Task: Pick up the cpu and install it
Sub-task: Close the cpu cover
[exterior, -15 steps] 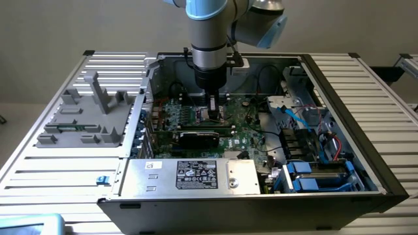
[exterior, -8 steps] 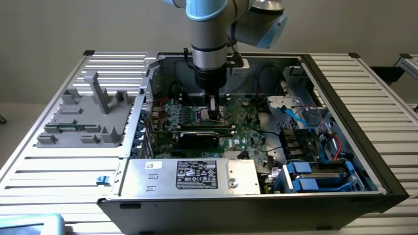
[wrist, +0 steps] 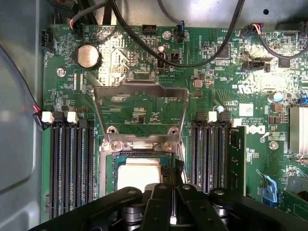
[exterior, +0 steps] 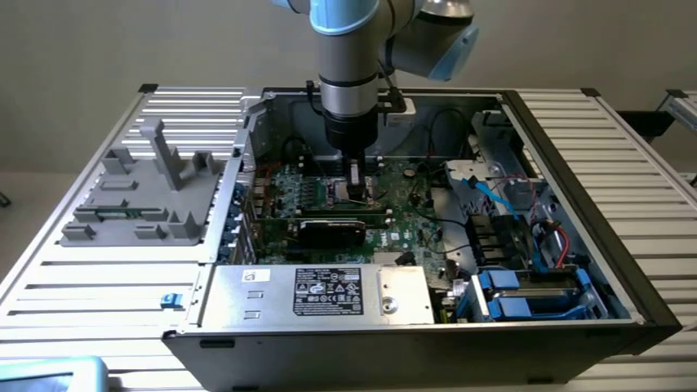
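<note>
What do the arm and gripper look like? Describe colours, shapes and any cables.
The arm is a silver-grey tube with light-blue joint caps and a black wrist section. The gripper is black, with rounded links, silver pivot bolts and slim jaws. A thin dark cable runs beside the tube.

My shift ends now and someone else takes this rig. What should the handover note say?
Claw: shut, low over the socket, at the edge of the cpu; whether it touches the cpu is unclear.
Cpu: lies flat in the socket.
Done: cpu appears placed.
Left: the frame stands open, not clamped over the cpu.
</note>
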